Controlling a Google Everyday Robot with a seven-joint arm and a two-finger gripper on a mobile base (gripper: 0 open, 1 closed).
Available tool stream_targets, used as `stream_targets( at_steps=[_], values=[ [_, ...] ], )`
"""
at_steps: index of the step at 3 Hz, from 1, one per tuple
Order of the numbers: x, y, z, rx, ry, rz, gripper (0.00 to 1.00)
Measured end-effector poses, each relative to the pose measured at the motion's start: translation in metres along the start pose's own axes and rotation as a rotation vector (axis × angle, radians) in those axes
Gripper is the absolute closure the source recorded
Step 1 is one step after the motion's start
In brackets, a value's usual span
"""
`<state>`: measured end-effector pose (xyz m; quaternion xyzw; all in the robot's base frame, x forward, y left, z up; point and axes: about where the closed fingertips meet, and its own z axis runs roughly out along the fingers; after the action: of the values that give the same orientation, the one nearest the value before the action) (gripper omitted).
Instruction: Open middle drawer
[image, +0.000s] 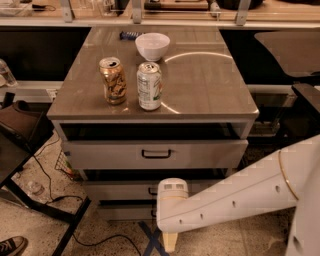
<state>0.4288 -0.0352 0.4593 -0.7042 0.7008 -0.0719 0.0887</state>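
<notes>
The middle drawer (117, 191) is the second light-grey front of the cabinet, and it looks closed. Its small black handle (151, 191) shows just left of my arm. My white arm (235, 200) reaches in from the right, and its wrist covers the right half of the middle and lowest drawer fronts. My gripper (169, 242) hangs low in front of the lowest drawer (125, 212), below the middle drawer's handle and near the floor. The taller top drawer (100, 155) with a wider handle sits above.
On the cabinet top (210, 85) stand a brown can (113, 80), a green-white can (149, 85), a white bowl (152, 46) and a small blue item (127, 35). Black furniture legs (35, 205), cables, a bottle (36, 189) and a shoe (11, 245) lie at the left. Blue tape (150, 240) marks the floor.
</notes>
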Motion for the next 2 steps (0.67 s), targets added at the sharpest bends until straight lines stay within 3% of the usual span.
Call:
stream_targets(
  at_steps=[2],
  values=[
    [-0.023, -0.016, 0.043, -0.006, 0.014, -0.102, 0.0]
  ],
)
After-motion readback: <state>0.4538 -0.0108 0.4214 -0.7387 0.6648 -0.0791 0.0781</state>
